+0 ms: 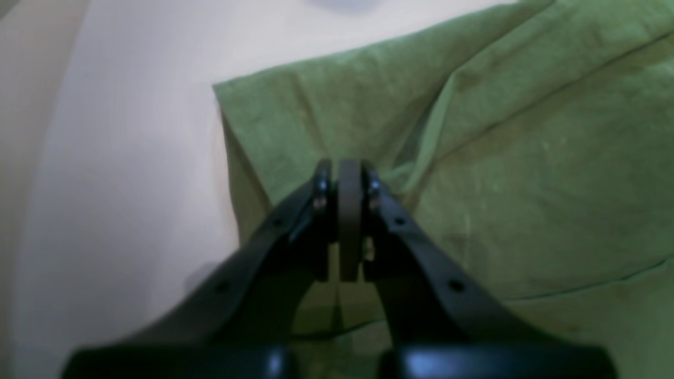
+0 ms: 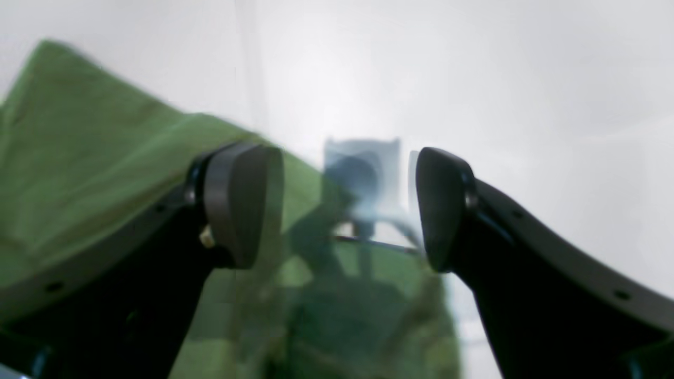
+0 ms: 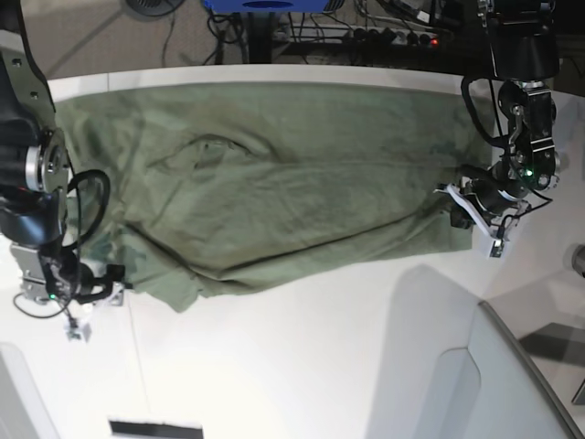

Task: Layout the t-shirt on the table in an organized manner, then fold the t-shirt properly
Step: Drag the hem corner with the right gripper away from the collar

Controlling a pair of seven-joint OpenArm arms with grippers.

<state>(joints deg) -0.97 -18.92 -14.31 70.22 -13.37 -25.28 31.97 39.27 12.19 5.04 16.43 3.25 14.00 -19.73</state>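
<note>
From my seat the nearest thing is the left gripper (image 1: pixel 349 221), jaws pressed together at the t-shirt's (image 3: pixel 274 197) hem corner. The wrist view is soft, so I can't tell whether cloth is actually pinched between the pads or whether they closed on nothing just above it. If it's empty, any pull I command will leave that corner lying where it is — and I'd only notice once the fold came out skewed.

The right gripper (image 2: pixel 347 210) stands wide apart, holding nothing, low at the table by the shirt's opposite end. Closing from there risks catching two layers or only the table (image 3: pixel 302 366).

Farther out, the shirt lies spread across the white table, sideways between the arms, but rumpled, with its near edge bunched and curled under. I judge that folding over those wrinkles would lock them in; a one-sided tug could drag the whole cloth toward the table's edge.
</note>
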